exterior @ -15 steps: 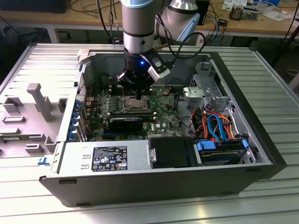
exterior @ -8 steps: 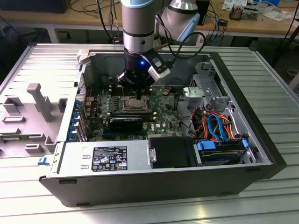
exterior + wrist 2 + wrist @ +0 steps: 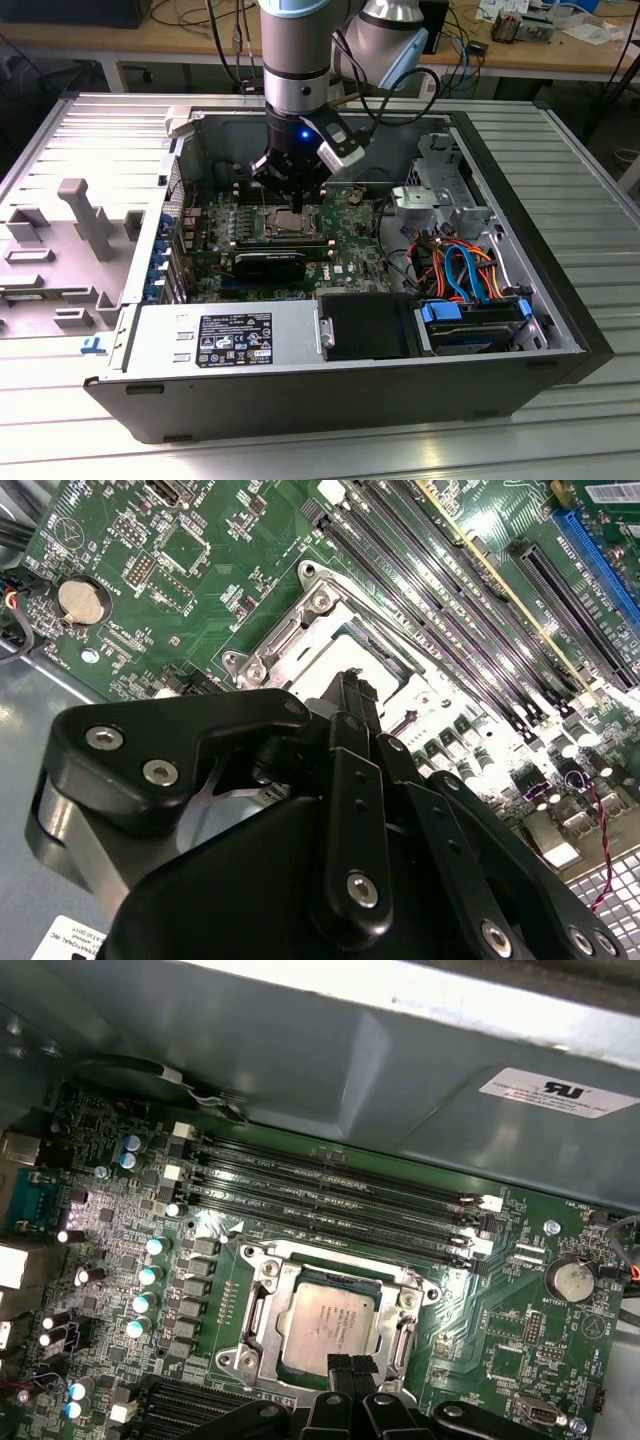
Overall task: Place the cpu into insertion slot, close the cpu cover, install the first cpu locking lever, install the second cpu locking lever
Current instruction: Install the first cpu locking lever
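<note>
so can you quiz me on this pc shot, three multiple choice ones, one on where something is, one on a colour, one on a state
1. Where is the chip?
A. on the table outside the case
B. in the socket on the board
C. on top of the power supply

2. What colour is the board around the socket?
A. green
B. red
C. white

3. How do the gripper's fingers stand?
A. spread wide apart
B. clamped around the chip
C. pressed together

Answers:
1 B: in the first wrist view the chip lies flat inside the silver-rimmed socket.
2 A: the board is green all around the socket.
3 C: the gripper has its tips side by side with no gap, at the socket's edge, and the chip lies free of them.
</note>
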`<act>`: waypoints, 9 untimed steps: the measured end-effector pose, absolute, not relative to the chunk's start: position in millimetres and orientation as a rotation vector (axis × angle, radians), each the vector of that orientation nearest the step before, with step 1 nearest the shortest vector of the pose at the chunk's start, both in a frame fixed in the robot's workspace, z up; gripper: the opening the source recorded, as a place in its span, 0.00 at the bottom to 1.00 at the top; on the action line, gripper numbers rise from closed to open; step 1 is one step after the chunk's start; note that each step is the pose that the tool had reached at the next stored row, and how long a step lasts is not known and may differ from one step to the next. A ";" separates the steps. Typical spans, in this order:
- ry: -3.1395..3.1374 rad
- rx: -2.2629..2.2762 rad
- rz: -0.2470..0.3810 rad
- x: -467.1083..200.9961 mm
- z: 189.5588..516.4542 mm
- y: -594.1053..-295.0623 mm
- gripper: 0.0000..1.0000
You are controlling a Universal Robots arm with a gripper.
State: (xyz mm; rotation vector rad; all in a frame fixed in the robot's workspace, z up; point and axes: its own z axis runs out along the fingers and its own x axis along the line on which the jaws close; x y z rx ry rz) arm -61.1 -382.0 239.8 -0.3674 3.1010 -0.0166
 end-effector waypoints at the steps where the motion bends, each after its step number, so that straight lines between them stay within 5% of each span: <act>1: 3.100 -0.370 -0.017 -61.0 239.8 -382.0 0.11; 9: 3.097 -0.396 -0.016 -61.0 239.8 -382.0 0.11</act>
